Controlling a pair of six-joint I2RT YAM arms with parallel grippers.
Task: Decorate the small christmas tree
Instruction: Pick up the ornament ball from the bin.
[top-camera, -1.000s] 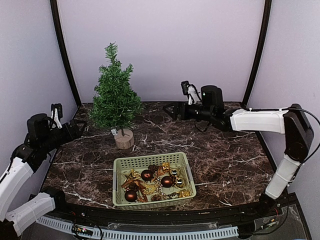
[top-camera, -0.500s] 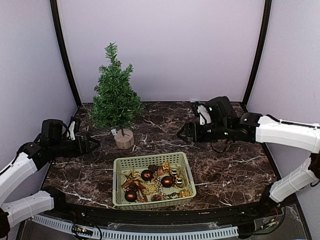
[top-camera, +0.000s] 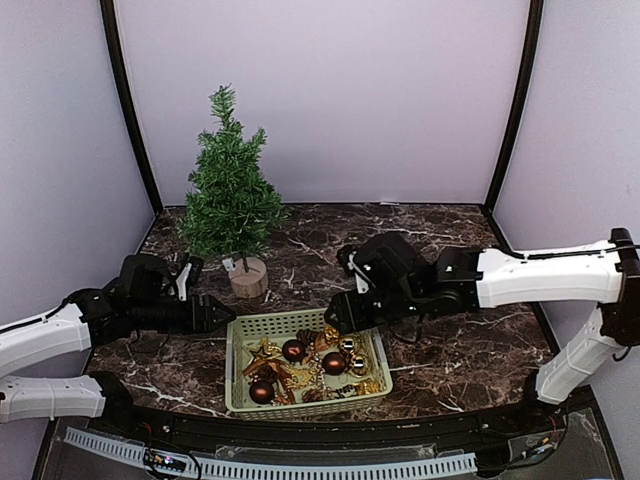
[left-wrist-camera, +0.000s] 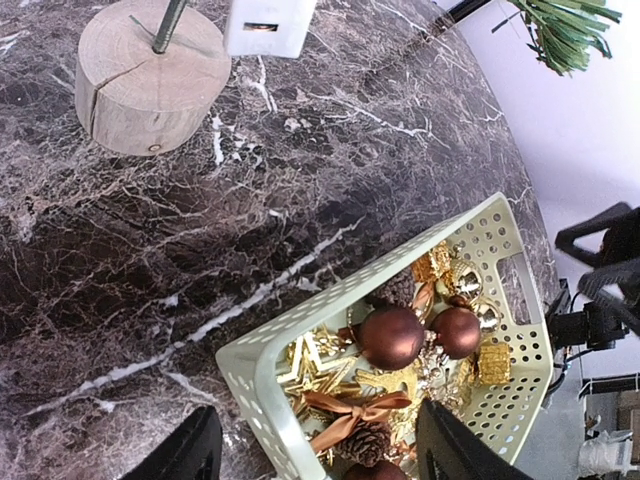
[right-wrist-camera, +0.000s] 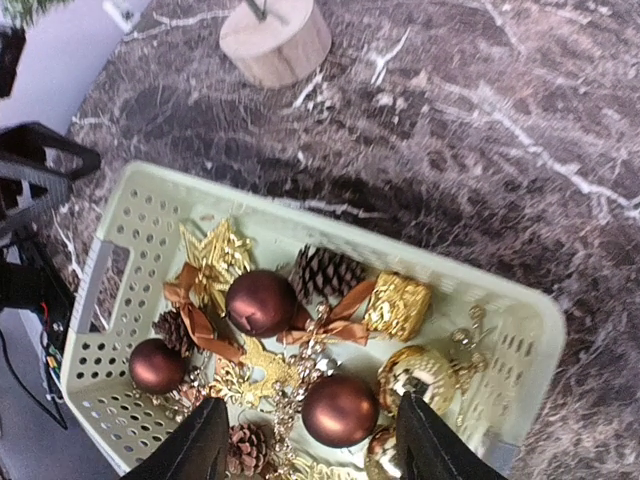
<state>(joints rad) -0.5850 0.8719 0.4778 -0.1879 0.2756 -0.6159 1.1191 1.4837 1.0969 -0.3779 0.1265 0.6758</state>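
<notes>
We are seeing the small christmas tree (top-camera: 231, 200) standing upright at the far left of the dark marble table (top-camera: 450, 330), its thin trunk sitting in a round wooden stump (left-wrist-camera: 150, 75). A white tag (left-wrist-camera: 268, 22) is hanging on the trunk just above the stump. No ornaments are showing on the branches.

Just near and right of the stump, a pale green perforated basket (top-camera: 310, 402) is lying flat, apart from the stump. It is holding three brown baubles (right-wrist-camera: 260, 302), a gold star (right-wrist-camera: 215, 255), pine cones (right-wrist-camera: 325, 270), a small gold gift box (right-wrist-camera: 398, 305), a gold bauble (right-wrist-camera: 415, 370) and bronze ribbon bows (right-wrist-camera: 185, 300), all jumbled together.

The left gripper (top-camera: 218, 316) is pointing at the basket's far left corner. In the left wrist view its fingers (left-wrist-camera: 190, 450) are standing apart on either side of that corner and are gripping nothing. We cannot tell whether they are touching the rim.

The right gripper (top-camera: 335, 318) is hovering over the basket's far rim, right of centre. Its fingers (right-wrist-camera: 205, 440) are standing apart above the ornaments and are holding nothing.
</notes>
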